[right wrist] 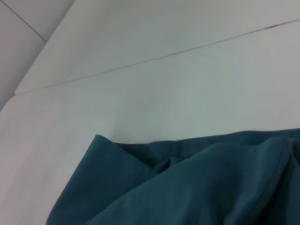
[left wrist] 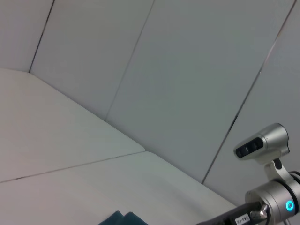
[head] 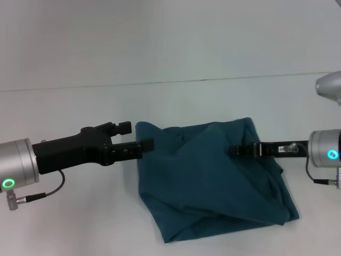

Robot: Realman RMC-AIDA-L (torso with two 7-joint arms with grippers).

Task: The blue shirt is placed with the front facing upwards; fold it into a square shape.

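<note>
The blue shirt [head: 213, 181] lies on the white table as a lumpy, roughly four-sided bundle with its plain side up; no lettering shows. My left gripper [head: 136, 136] is open above the shirt's left edge: neither finger [head: 143, 145] touches the cloth. My right gripper [head: 238, 151] reaches in from the right and lies over the shirt's upper right part. The right wrist view shows the shirt [right wrist: 187, 187] from close up, with creased folds. Only a corner of the shirt [left wrist: 122, 219] shows in the left wrist view.
The white table [head: 74, 224] has a seam [head: 160, 82] running across behind the shirt. A grey camera-like unit [left wrist: 261, 143] stands above my right arm [left wrist: 276, 206] in the left wrist view. Pale wall panels rise behind the table.
</note>
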